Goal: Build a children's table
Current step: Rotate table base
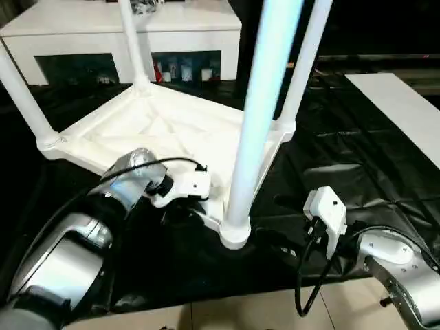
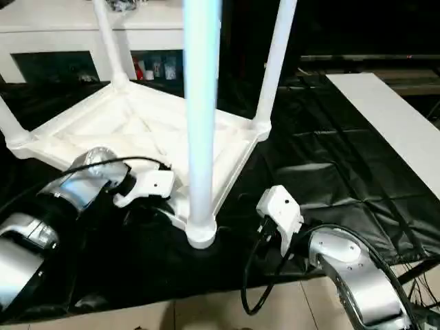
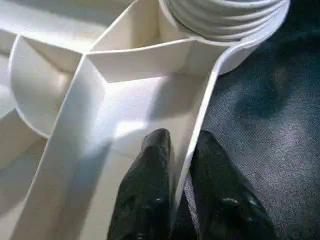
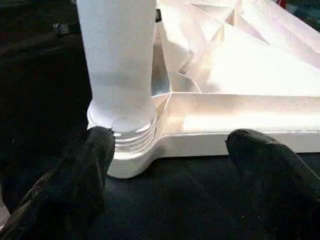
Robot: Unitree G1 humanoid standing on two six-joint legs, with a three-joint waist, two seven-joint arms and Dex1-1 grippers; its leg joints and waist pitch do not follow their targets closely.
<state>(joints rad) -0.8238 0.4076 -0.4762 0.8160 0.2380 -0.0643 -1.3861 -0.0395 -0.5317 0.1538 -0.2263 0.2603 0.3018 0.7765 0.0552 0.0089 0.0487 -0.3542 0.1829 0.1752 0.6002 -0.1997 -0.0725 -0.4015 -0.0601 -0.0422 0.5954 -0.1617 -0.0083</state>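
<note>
The children's table lies upside down on a black sheet, its white ribbed tabletop (image 1: 158,127) facing up. Several white legs stand in the corner sockets, the nearest leg (image 1: 258,117) rising in front of me. My left gripper (image 3: 182,142) is at the tabletop's near rim, just left of that leg's socket (image 3: 225,20). One black finger sits inside the rim wall and one outside, pinching it. My right gripper (image 4: 175,140) is open wide, low beside the same corner, with the near leg's base (image 4: 120,100) and the rim ahead between its fingers, touching neither.
A white cabinet (image 1: 124,27) with dark doors stands behind the table. A long white board (image 1: 405,110) lies at the right on the black sheet (image 1: 357,165). Pale floor tiles (image 1: 240,313) begin at the sheet's near edge. Cables hang from both wrists.
</note>
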